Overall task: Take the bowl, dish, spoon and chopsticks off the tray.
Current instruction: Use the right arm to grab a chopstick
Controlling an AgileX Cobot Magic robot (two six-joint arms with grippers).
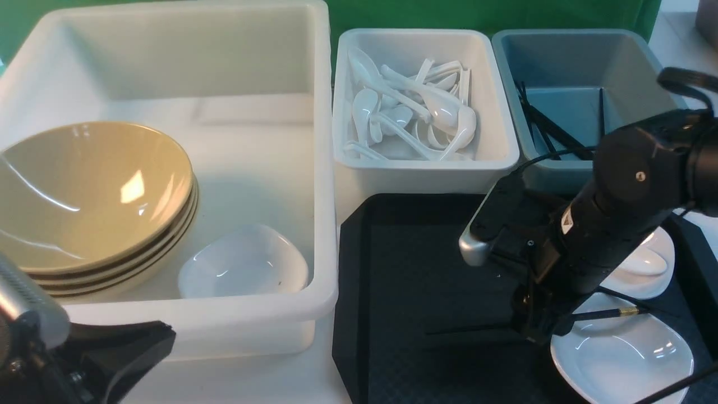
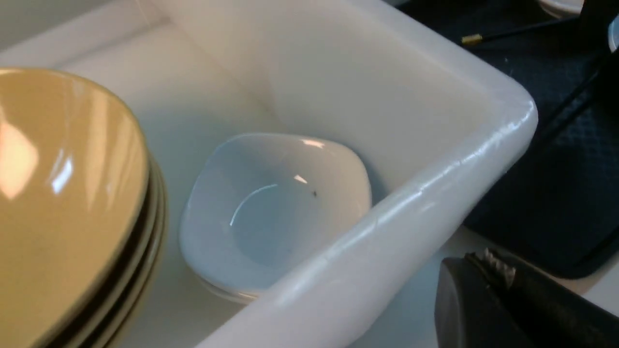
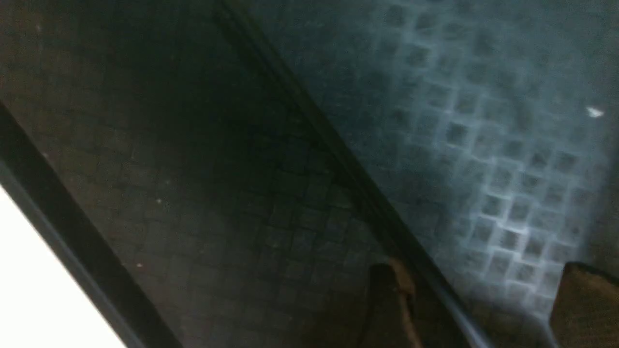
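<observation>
Chopsticks (image 1: 608, 313) lie on tray (image 1: 404, 269), near right, gold-banded end across near dish (image 1: 622, 359). R gripper (image 1: 532, 330) is down over them, jaws apart, one stick between. Spoon (image 1: 645, 262) sits in far dish (image 1: 645, 287). Bowls (image 1: 90, 191) are stacked in tub (image 1: 322, 168), left. L gripper (image 2: 498, 275) is clenched, empty, just outside tub's near wall.

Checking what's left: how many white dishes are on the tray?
2: the near dish in the tray's near right corner, and the far dish behind it, partly hidden by the right arm, which may hide more.
</observation>
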